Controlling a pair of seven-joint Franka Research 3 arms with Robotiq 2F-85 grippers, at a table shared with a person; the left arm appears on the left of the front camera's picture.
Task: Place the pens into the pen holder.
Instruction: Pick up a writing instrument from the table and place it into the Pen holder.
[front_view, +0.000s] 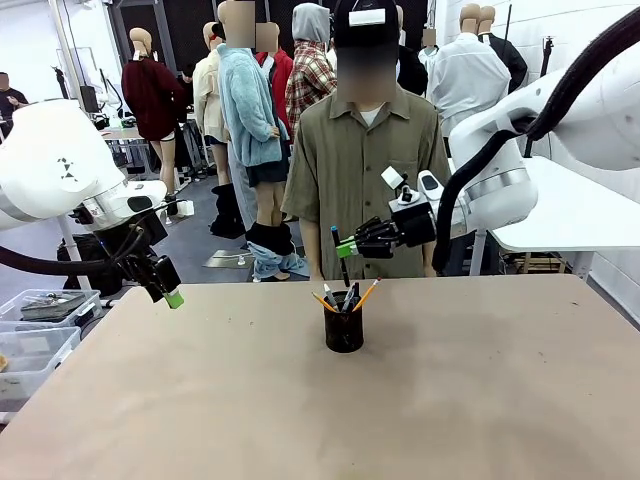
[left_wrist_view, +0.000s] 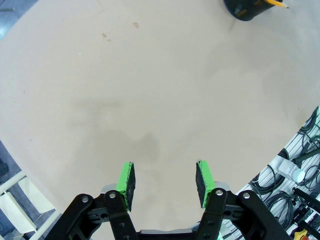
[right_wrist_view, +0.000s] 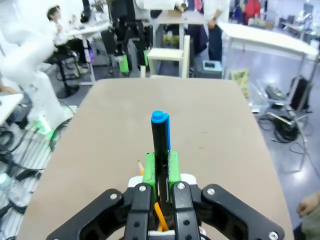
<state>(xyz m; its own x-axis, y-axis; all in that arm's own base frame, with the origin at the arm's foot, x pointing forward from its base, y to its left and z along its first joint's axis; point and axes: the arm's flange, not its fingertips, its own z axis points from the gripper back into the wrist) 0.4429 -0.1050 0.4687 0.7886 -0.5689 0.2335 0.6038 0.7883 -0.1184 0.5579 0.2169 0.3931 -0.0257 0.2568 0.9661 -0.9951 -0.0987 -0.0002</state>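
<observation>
The black pen holder (front_view: 343, 330) is sitting on the brown table (front_view: 480, 400), and orange pencils (front_view: 366, 294) and other pens are sticking out of its top. The right gripper (front_view: 346, 246) is hanging just above the pen holder and is pinching a dark pen with a blue cap (right_wrist_view: 160, 137) between its green pads (right_wrist_view: 148, 170), with the pen pointing down toward the pen holder. The left gripper (left_wrist_view: 165, 182) is hanging over the table far off to the left of the pen holder, and its two fingers are spread apart with nothing between them.
</observation>
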